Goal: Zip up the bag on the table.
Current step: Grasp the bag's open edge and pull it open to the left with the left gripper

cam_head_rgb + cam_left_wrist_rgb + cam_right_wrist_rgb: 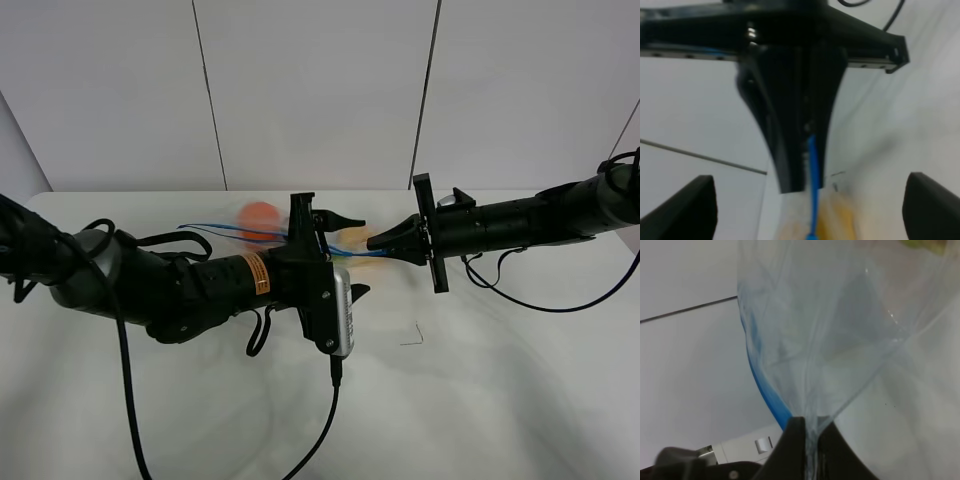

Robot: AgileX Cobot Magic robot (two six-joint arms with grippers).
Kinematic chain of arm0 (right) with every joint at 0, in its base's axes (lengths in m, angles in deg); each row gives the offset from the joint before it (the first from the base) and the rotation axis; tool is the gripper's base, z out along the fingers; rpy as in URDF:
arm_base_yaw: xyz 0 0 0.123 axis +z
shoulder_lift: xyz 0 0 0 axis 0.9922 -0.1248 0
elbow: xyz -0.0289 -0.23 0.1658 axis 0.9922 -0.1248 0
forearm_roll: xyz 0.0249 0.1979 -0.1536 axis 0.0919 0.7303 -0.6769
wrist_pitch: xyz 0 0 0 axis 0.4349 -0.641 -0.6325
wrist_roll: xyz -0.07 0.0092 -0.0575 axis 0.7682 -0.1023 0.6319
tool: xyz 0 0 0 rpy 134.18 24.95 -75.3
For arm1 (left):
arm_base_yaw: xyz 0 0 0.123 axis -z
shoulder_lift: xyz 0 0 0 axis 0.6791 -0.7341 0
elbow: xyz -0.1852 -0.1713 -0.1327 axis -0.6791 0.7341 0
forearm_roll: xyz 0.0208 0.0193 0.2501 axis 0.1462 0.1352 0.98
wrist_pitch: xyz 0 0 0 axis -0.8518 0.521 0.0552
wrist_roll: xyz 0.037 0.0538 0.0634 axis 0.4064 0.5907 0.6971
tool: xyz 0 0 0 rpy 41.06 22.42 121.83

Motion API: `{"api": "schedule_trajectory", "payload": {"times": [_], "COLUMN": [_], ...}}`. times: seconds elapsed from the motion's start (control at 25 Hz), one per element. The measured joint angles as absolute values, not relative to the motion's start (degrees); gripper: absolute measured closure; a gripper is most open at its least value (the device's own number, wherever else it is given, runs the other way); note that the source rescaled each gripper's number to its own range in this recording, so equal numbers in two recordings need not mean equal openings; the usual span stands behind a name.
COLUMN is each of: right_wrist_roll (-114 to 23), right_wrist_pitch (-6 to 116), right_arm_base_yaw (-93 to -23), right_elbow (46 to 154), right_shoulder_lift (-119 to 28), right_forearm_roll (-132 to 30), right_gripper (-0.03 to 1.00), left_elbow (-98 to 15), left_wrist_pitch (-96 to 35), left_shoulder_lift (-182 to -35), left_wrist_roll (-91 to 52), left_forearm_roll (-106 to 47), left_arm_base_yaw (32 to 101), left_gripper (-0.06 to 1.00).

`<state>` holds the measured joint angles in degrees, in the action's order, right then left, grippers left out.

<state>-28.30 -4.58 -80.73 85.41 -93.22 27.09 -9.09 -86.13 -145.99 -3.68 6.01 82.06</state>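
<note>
- Right pincer: fingers pressed together on the clear film at one end of the bag, just beside the blue zipper strip.
- Left pincer: fingers wide apart, facing the right pincer at close range. The strip runs into the gap between them, and neither finger appears to touch it.
- Bag: reaches from the right pincer past the left one, over the far middle of the bench, and is partly hidden by the left arm. An orange fruit shows through it. Whether its body rests on the bench cannot be told.
- Step in hand, as judged: one end is anchored, and the sliding grip is not yet made.
- Next move, as judged: the left pincer closes lightly on the strip near the anchored end, then runs along it away from the right pincer. Too hard a squeeze would drag the floppy film rather than seal it.
</note>
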Motion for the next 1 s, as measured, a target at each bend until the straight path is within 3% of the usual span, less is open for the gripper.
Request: {"api": "schedule_trajectory", "payload": {"times": [0.4,0.64,1.0], "right_wrist_roll": [-28.30,-28.28,-28.28], "right_wrist_pitch": [-4.58,-4.58,-4.58], "right_arm_base_yaw": [-80.73,-80.73,-80.73], "right_elbow": [85.41,85.41,85.41], "right_shoulder_lift": [-93.22,-93.22,-93.22], "right_forearm_roll": [26.70,26.64,26.49], "right_gripper": [0.97,0.97,0.97], "left_elbow": [-11.34,-11.41,-11.41], "left_wrist_pitch": [-89.34,-89.34,-89.34], "left_shoulder_lift": [-149.95,-149.95,-149.95], "left_wrist_roll": [-3.73,-3.73,-3.73], "left_forearm_roll": [1.81,-1.19,3.52], "left_arm_base_yaw": [82.06,81.57,81.52], "left_gripper": [-0.01,0.22,0.46]}}
